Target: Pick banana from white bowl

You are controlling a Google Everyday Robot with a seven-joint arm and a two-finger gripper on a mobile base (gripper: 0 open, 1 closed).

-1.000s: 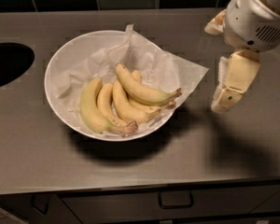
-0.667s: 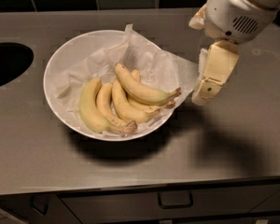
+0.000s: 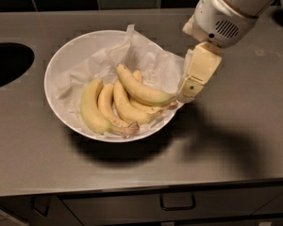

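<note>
Camera view: the white bowl (image 3: 61, 62) sits on the grey desk (image 3: 236, 145), lined with crumpled white paper (image 3: 148, 55). Several bananas lie in its lower right half. The banana (image 3: 144, 92) meant here is the long, slender, pale-yellow one lying on top of the others. Its small dark tip points toward the bowl's middle and its brown stem reaches the right-hand rim. A fatter greenish banana (image 3: 90, 109) lies furthest left, with shorter yellow ones between.

The pincer (image 3: 185, 96) hangs at the bowl's right rim, angled down and inward, its end just beside the banana's stem and perhaps touching the paper there. From this angle I cannot tell whether it is released or clenched. It does not appear to be grasping anything.

The banana is probably light and fairly stiff along its length, with a smooth skin that can slip and bruises if pinched hard. Since it rests on top, it should lift free without dragging its neighbours. I would take hold across the body a little inward from the stem, where it is thick enough to seat well. The stem itself is thin, and the loose paper nearby could get caught in the grip.
</note>
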